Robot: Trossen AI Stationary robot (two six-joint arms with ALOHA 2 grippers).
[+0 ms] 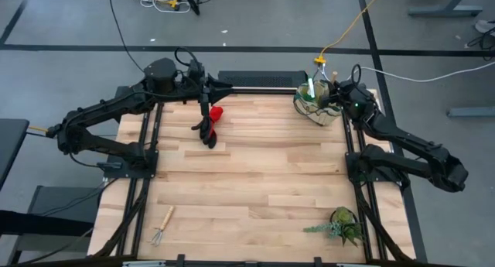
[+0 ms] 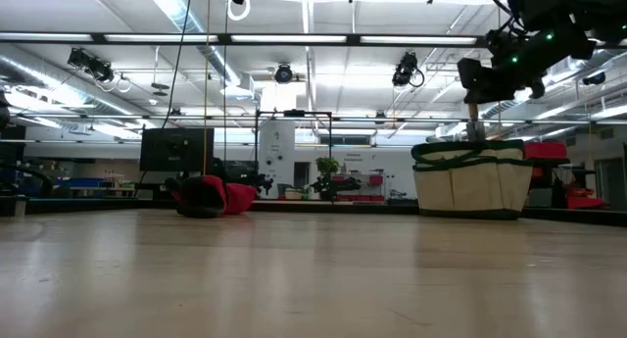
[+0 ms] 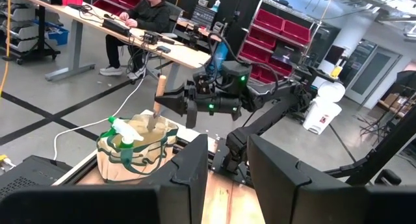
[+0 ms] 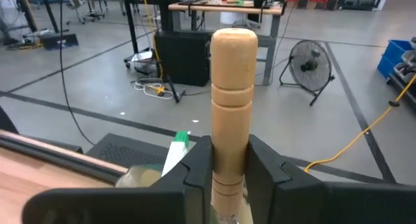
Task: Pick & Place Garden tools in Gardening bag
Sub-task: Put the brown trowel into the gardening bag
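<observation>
The right gripper is clamped on the round, pale wooden handle of a garden tool, held upright with the handle's rounded end uppermost; its working end is hidden below, so which tool it is cannot be told. The upright hold looks chosen so the metal end goes in first: in the high view this gripper sits over the small beige fabric bag with dark green trim at the table's far right corner, and the low view shows the handle just above the bag's open mouth. I judge the tool is being lowered in, or about to be let go. A green-and-white plastic piece already stands inside the bag, so the tool needs the free side of the opening.

The left gripper hangs above the far left part of the light wooden table, fingers narrowly apart and holding nothing, over the red-and-black gloves lying there, probably waiting to take them. A small wooden-handled metal rake lies near the front left corner, not yet collected. The leafy green plant at the front right is no part of the job
</observation>
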